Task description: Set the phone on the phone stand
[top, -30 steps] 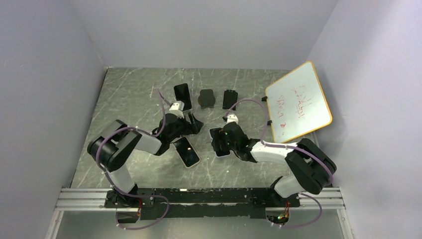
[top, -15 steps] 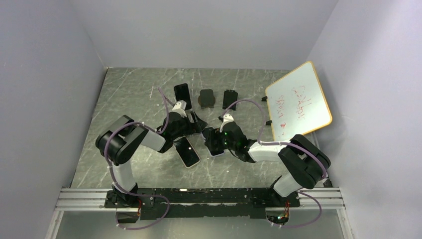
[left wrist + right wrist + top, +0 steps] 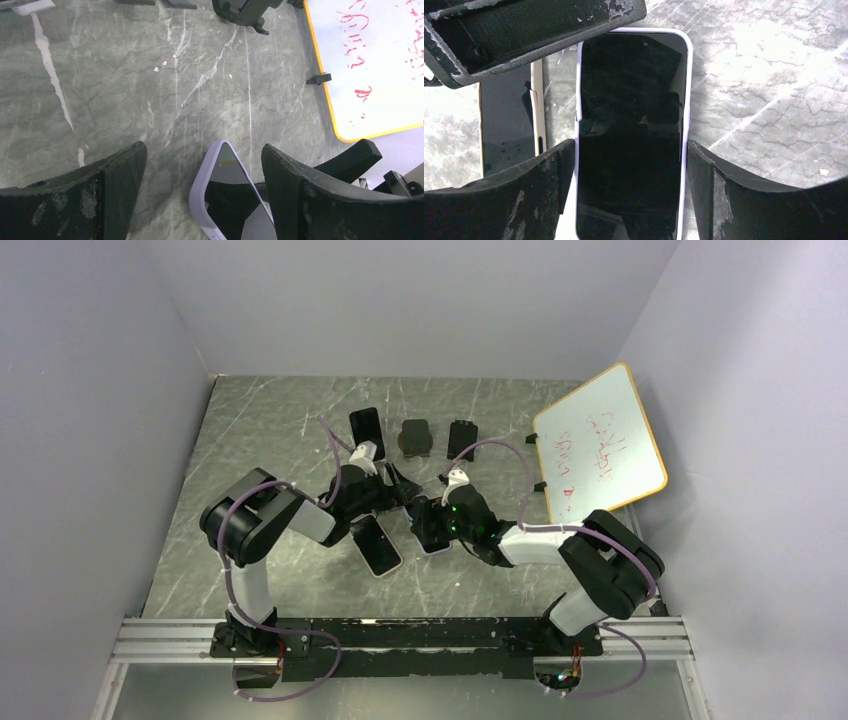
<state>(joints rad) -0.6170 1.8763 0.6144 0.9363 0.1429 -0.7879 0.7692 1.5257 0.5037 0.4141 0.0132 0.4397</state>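
Note:
A phone in a lilac case (image 3: 631,135) is held by its long edges in my right gripper (image 3: 630,145), which is shut on it low over the table (image 3: 432,540). My left gripper (image 3: 204,149) is open. The phone's top corner (image 3: 227,192) lies between its fingers without touching them. In the top view the left gripper (image 3: 403,494) meets the right gripper (image 3: 430,523) at mid-table. Two empty black phone stands (image 3: 415,437) (image 3: 461,438) sit at the back of the table.
A second phone with a cream edge (image 3: 377,544) lies flat beside the grippers and shows in the right wrist view (image 3: 506,120). A dark slab (image 3: 367,430) leans upright at back left. A yellow-framed whiteboard (image 3: 598,445) stands at the right.
My right gripper has carried the lilac phone left, toward the left gripper. The left gripper has shifted slightly right, so the phone's corner now sits between its open fingers.

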